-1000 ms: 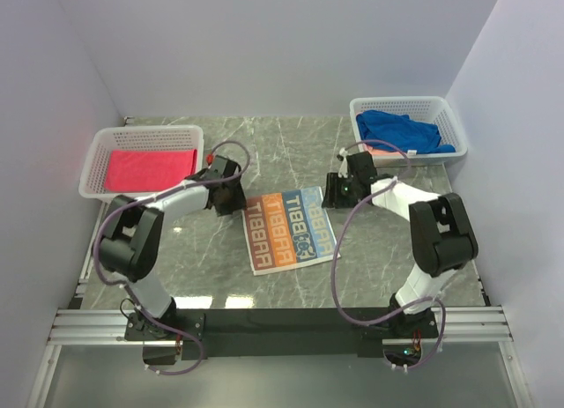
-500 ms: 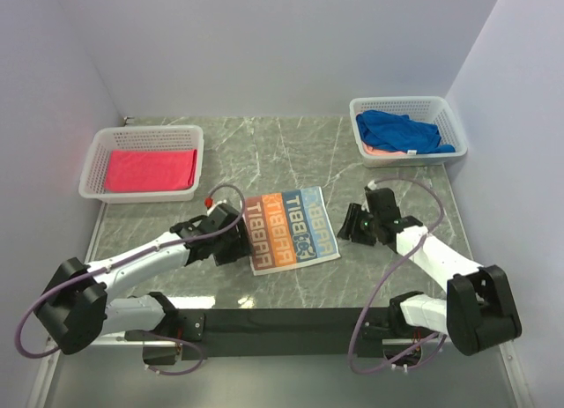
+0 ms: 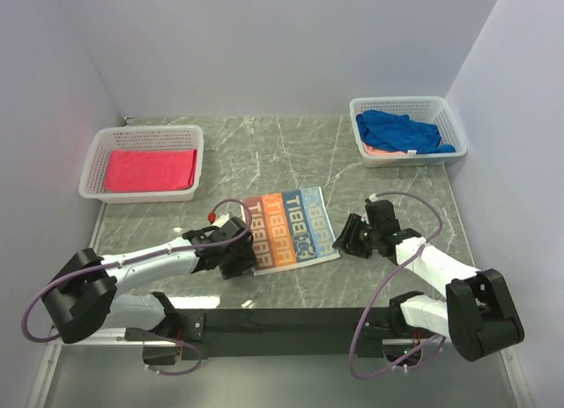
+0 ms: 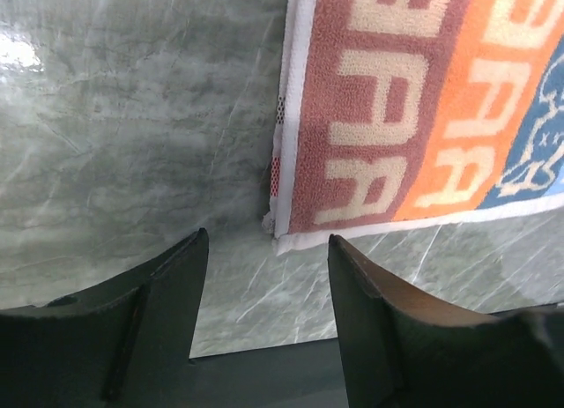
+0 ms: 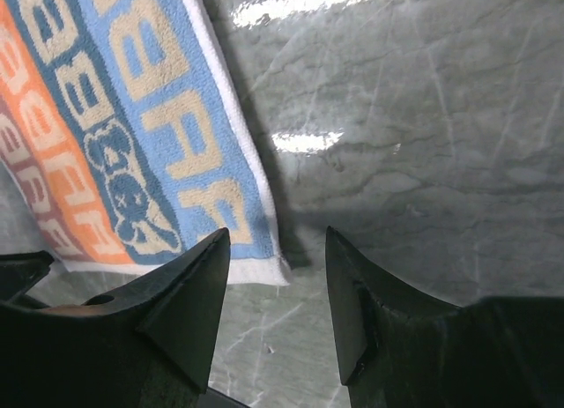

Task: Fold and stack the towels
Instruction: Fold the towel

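The work surface was a grey-green marbled table (image 3: 291, 152) with pale veining, enclosed by plain pale-lilac walls (image 3: 264, 47) at the rear and on both sides; a black rail (image 3: 282, 322) ran along its near edge, and bright reflections lay on the stone close to that rail. The printed towel (image 3: 286, 230) lay flat and unfolded on the table between the two grippers; it was striped brown-red, orange and blue, with pale block letters and a white border. The left gripper (image 4: 264, 249) sat low over the stone with its jaws apart and nothing between them; one near corner of the printed towel lay just ahead of the gap between its fingers. The right gripper (image 5: 278, 241) likewise had its jaws apart and gripped nothing; the other near corner lay at the gap between its fingers, with bare stone beside it. Well beyond the left gripper, the left basket (image 3: 95, 161), of white mesh, held a pink-red towel (image 3: 150, 170) folded flat; well beyond the right gripper, the right basket (image 3: 451, 117), also white mesh, held a crumpled deep blue towel (image 3: 401, 130) over a salmon-peach towel (image 3: 381, 149).
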`<move>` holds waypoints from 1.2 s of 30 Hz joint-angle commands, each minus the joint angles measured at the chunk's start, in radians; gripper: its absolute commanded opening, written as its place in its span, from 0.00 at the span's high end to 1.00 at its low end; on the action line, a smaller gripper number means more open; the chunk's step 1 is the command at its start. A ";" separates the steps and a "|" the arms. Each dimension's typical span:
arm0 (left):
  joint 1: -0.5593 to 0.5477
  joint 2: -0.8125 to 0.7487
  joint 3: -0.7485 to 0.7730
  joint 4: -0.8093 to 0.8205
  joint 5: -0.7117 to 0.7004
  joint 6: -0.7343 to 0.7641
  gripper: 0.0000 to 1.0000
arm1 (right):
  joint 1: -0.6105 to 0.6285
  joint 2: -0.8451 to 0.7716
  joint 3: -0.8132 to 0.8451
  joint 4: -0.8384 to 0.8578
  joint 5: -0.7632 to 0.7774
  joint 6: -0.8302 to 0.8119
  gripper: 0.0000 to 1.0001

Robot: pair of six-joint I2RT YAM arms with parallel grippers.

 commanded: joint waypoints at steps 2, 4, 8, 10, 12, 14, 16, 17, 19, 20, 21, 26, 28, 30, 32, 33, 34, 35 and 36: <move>-0.007 0.033 0.017 0.027 -0.023 -0.054 0.39 | 0.021 -0.003 -0.020 -0.012 -0.023 0.012 0.46; -0.007 0.064 0.029 0.026 -0.026 -0.054 0.44 | 0.024 -0.005 -0.032 -0.018 -0.020 0.014 0.46; -0.008 0.105 0.048 0.021 -0.011 -0.058 0.48 | 0.030 -0.031 -0.046 -0.047 -0.011 0.017 0.47; -0.010 0.111 0.045 0.024 -0.002 -0.064 0.48 | 0.038 -0.037 -0.046 -0.058 -0.007 0.020 0.47; -0.010 0.113 0.042 0.027 0.001 -0.067 0.49 | 0.044 -0.043 -0.049 -0.059 0.000 0.026 0.47; -0.011 0.118 0.045 0.029 0.004 -0.067 0.51 | 0.045 -0.043 -0.052 -0.044 -0.007 0.032 0.48; -0.016 0.127 0.048 0.030 0.009 -0.066 0.51 | 0.050 -0.036 -0.057 -0.022 -0.014 0.045 0.51; -0.016 0.128 0.052 0.029 0.009 -0.064 0.52 | 0.052 -0.026 -0.055 -0.016 -0.020 0.049 0.51; -0.017 0.134 0.059 0.029 0.009 -0.061 0.53 | 0.061 -0.023 -0.052 -0.009 -0.017 0.052 0.53; -0.019 0.139 0.060 0.029 0.007 -0.057 0.54 | 0.062 -0.025 -0.052 -0.010 -0.008 0.054 0.55; -0.017 0.142 0.063 0.027 0.007 -0.054 0.56 | 0.062 -0.026 -0.052 -0.010 0.001 0.052 0.56; -0.017 0.177 0.082 0.021 0.007 -0.043 0.65 | 0.065 -0.028 -0.052 -0.002 0.000 0.051 0.66; -0.016 0.191 0.097 0.015 0.000 -0.037 0.70 | 0.065 -0.025 -0.051 -0.002 0.009 0.048 0.72; -0.008 0.200 0.108 0.003 -0.016 -0.024 0.75 | 0.065 -0.023 -0.049 0.001 0.012 0.043 0.77; 0.002 0.217 0.118 -0.005 -0.022 -0.009 0.80 | 0.065 -0.023 -0.045 0.002 0.018 0.040 0.82; 0.016 0.220 0.120 -0.005 -0.022 -0.003 0.82 | 0.065 -0.022 -0.042 0.002 0.021 0.038 0.83; 0.024 0.223 0.121 -0.005 -0.023 0.002 0.82 | 0.065 -0.022 -0.037 0.004 0.023 0.038 0.85; 0.032 0.225 0.120 -0.005 -0.025 0.015 0.82 | 0.065 -0.022 -0.036 0.005 0.027 0.038 0.86; 0.047 0.227 0.121 -0.006 -0.026 0.023 0.82 | 0.065 -0.022 -0.034 0.008 0.027 0.038 0.87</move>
